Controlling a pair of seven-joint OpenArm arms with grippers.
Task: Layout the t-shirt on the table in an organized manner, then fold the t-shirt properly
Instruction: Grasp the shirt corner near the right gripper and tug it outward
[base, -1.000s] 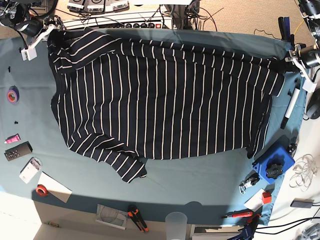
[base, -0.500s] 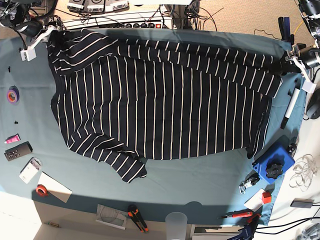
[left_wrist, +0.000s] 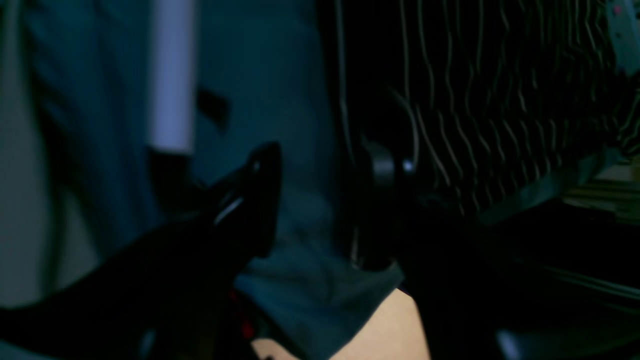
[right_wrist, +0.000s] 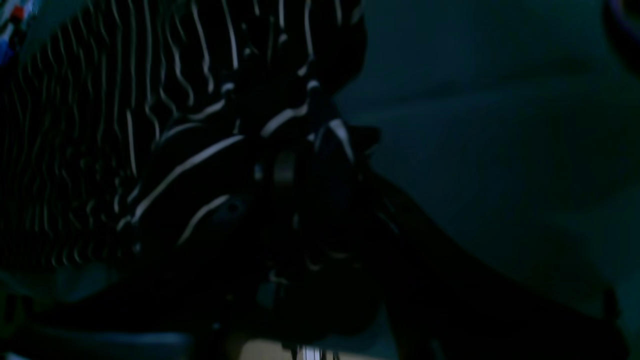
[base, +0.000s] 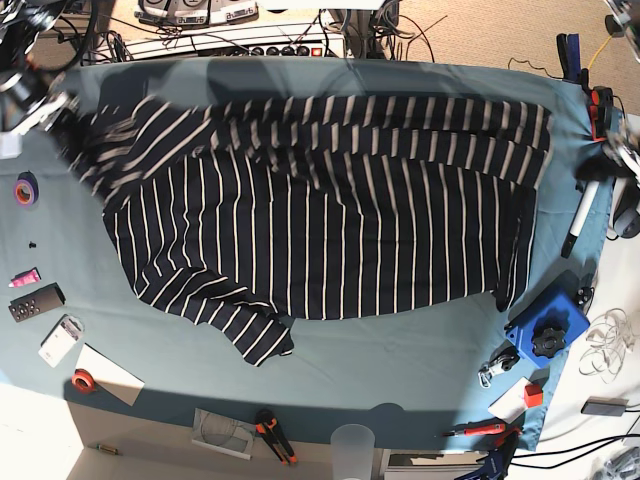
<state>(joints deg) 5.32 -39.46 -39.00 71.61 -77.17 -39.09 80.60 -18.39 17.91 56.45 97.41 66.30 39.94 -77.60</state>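
Note:
The t-shirt (base: 320, 220), dark with thin white stripes, lies spread across the teal table (base: 400, 360), with its far edge rumpled and blurred. In the left wrist view my left gripper (left_wrist: 320, 200) is open over bare teal cloth with nothing between its fingers, and the t-shirt (left_wrist: 500, 100) lies just to its right. In the right wrist view the picture is very dark. Bunched striped cloth (right_wrist: 210, 150) drapes over my right gripper (right_wrist: 310, 165), and whether its jaws hold the cloth does not show. The shirt's left sleeve corner (base: 85, 135) reaches toward that arm.
A white marker (base: 578, 215) and a blue box (base: 545, 325) lie right of the shirt. A purple tape roll (base: 26, 188) and a remote (base: 36, 301) lie at the left. Orange pliers (base: 272, 435) and a plastic cup (base: 352, 440) sit at the front edge. Cables run along the back.
The left gripper has let go of the shirt's right corner and drawn away. The right arm has swung outward to the left. The taut far edge has gone slack and dropped.

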